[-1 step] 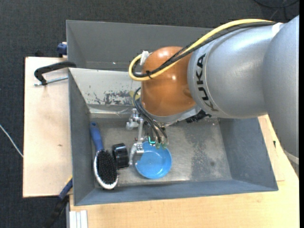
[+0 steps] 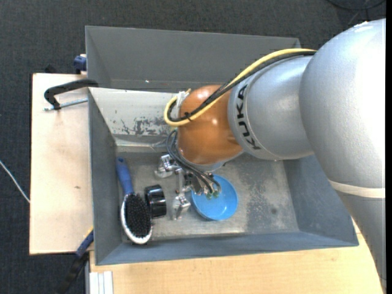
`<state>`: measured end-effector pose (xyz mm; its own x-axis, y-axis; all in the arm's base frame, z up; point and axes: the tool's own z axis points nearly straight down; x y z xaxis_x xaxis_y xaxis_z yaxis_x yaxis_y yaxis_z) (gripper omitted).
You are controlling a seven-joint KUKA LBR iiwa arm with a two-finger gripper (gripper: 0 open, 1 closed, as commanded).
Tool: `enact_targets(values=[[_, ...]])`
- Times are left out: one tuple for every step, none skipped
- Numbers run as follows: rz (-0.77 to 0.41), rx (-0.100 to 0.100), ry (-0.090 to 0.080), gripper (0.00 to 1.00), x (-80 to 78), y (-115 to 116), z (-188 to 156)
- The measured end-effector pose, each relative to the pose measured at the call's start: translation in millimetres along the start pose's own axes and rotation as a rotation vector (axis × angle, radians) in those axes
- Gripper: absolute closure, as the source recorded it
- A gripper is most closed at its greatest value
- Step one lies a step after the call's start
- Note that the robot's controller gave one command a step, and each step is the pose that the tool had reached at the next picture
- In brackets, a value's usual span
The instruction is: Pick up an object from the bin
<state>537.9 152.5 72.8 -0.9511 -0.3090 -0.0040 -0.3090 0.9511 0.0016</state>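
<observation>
My gripper (image 2: 173, 184) hangs low over the middle of the bin floor, under the orange wrist cover. Its two metal fingers (image 2: 181, 204) stand apart, open, with nothing between them. A small black round cap-like piece (image 2: 155, 200) lies just left of the lower finger, close to it. A blue round disc (image 2: 219, 204) lies flat on the floor just right of the fingers, partly under the wrist. A hairbrush (image 2: 136, 218) with a white head, black bristles and a blue handle lies along the bin's left wall.
The arm comes in from the right and covers the bin's upper right part. Bare grey floor shows to the right of the blue disc, and the sloped walls close in on all sides.
</observation>
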Motion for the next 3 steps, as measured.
enact_targets(values=[[0.002, -0.001, -0.007, 1.00, -2.2, 0, -3], [-0.018, 0.001, -0.012, 1.00, -14.3, 2, -117], [0.006, 0.000, 0.006, 1.00, -0.1, 2, -79]])
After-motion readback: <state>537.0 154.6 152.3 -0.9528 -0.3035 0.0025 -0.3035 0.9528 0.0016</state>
